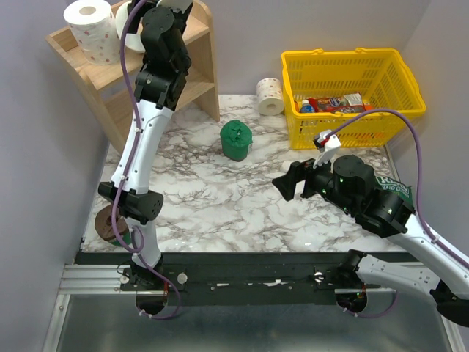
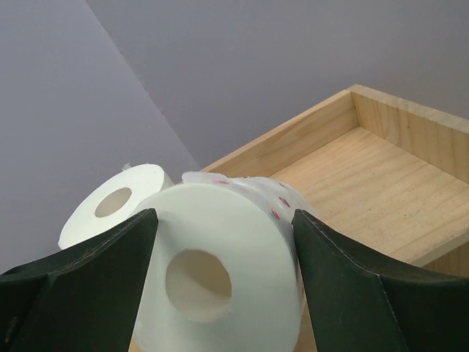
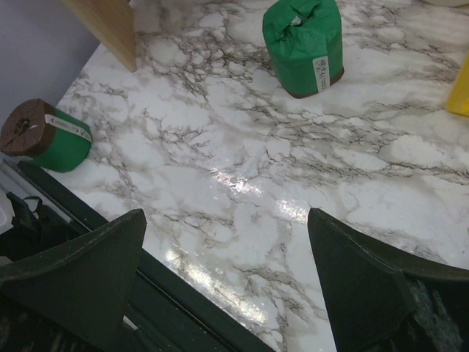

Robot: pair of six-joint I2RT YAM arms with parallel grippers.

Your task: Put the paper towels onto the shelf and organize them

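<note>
Left gripper (image 2: pixel 223 216): its two dark fingers stood spread, one on either side of a white spotted roll (image 2: pixel 227 227); whether they pressed the roll or had let go, I could not tell.
Spotted roll: on its side, hollow core toward the wrist camera, low in the frame, on the top board of the shelf (image 2: pixel 366 183).
Second white roll (image 2: pixel 88 224): just behind it to the left, on the same board.
Shelf: upper left of the overhead view.
Right gripper (image 3: pixel 226 220): released, fingers wide, nothing between them, above the marble table (image 3: pixel 220 147).
Upright green roll (image 3: pixel 304 48): standing at the top of the right wrist view, mid-table.
Second green roll (image 3: pixel 44 139): standing upright at the left table edge, brown end showing.
Third white roll (image 1: pixel 270 95): on the table, beside the yellow basket (image 1: pixel 344 73).
Yellow basket: upper right, with colourful packets inside.
</note>
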